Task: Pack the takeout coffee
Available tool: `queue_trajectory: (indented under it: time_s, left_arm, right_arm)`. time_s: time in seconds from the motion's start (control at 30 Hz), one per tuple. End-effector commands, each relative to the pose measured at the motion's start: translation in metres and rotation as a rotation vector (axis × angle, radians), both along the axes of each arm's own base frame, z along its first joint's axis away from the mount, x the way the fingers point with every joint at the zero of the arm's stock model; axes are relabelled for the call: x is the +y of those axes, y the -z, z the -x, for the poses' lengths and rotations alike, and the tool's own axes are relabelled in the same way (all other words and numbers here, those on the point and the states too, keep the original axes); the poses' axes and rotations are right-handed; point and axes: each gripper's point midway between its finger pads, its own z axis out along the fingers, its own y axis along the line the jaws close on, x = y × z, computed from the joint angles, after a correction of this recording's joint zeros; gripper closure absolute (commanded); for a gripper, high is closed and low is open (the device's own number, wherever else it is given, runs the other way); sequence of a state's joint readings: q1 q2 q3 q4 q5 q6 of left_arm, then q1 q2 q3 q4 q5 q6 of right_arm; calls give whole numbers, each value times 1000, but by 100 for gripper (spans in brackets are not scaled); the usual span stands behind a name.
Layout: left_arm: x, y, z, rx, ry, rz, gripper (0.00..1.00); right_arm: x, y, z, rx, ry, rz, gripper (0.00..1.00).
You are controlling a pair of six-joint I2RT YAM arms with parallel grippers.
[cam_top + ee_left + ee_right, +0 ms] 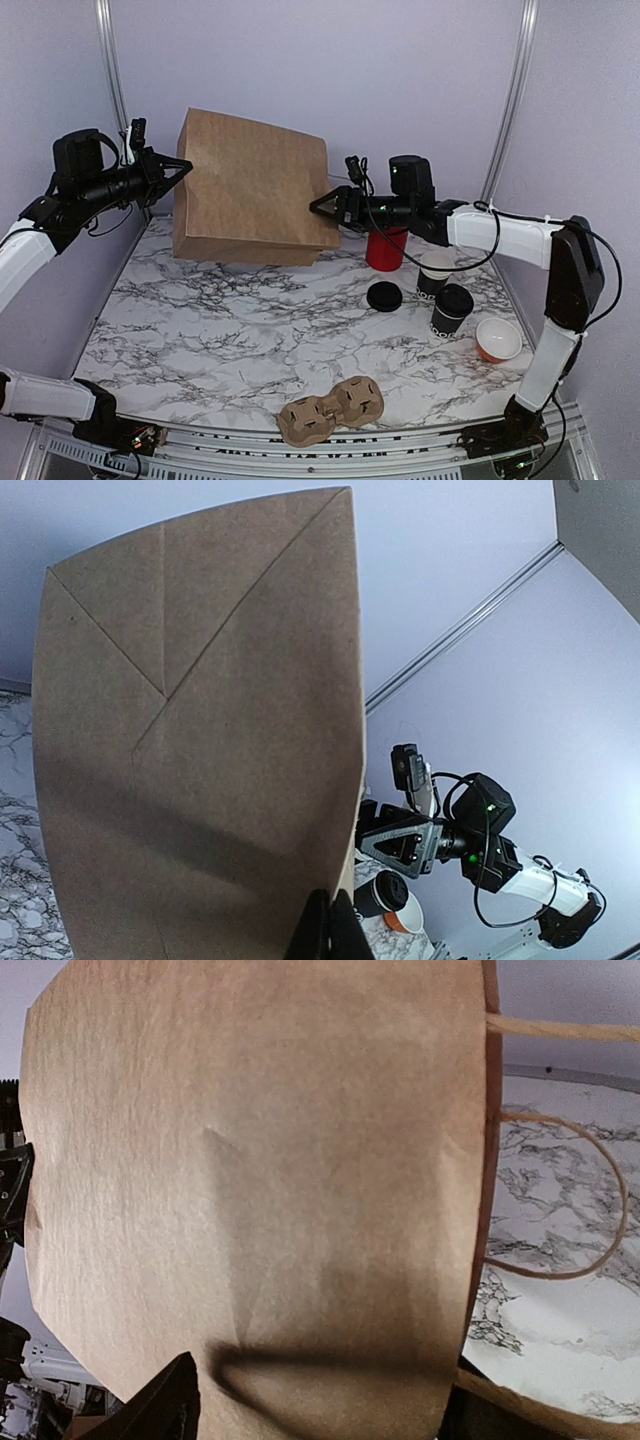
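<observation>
Takeout coffee [451, 310]: upright on the marble table [220, 320], right side, well apart from the bag; I think its black lid is on, though it shows small.
Handling: light, with a thin, smooth paper wall that crushes easily; I'd grip gently around the body, below the lid.
Paper bag [250, 190]: stiff brown kraft, creased, opened out.
Left gripper [183, 165]: fingers pinched on the bag's corner.
Right gripper [322, 206]: fingers spread at the bag's opposite edge.

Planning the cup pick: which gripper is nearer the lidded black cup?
Right. The right gripper is at the paper bag's right edge, up-left of the lidded black cup; the left gripper pinches the bag's far left corner.
</observation>
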State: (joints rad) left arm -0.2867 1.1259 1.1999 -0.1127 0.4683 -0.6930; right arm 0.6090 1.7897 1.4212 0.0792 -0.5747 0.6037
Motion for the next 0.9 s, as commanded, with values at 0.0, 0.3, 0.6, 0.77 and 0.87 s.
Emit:
queue_trajectory:
  time_s: [0.0, 0.3, 0.6, 0.77, 0.87]
  left_arm:
    - [1, -18, 2, -55, 6, 19, 100]
    - [4, 20, -12, 20, -33, -44, 100]
    - [27, 97, -23, 180, -162, -209, 50]
    - [56, 122, -21, 242, -294, -324, 27]
    - [69, 127, -20, 262, -355, -368, 18]
  right_arm:
    - [5, -27, 13, -20, -44, -88, 36]
    - [-7, -62, 22, -71, -10, -107, 88]
    - [3, -96, 26, -219, 57, 29, 100]
    - [34, -112, 34, -333, 53, 181, 100]
    - [55, -115, 45, -385, 52, 270, 100]
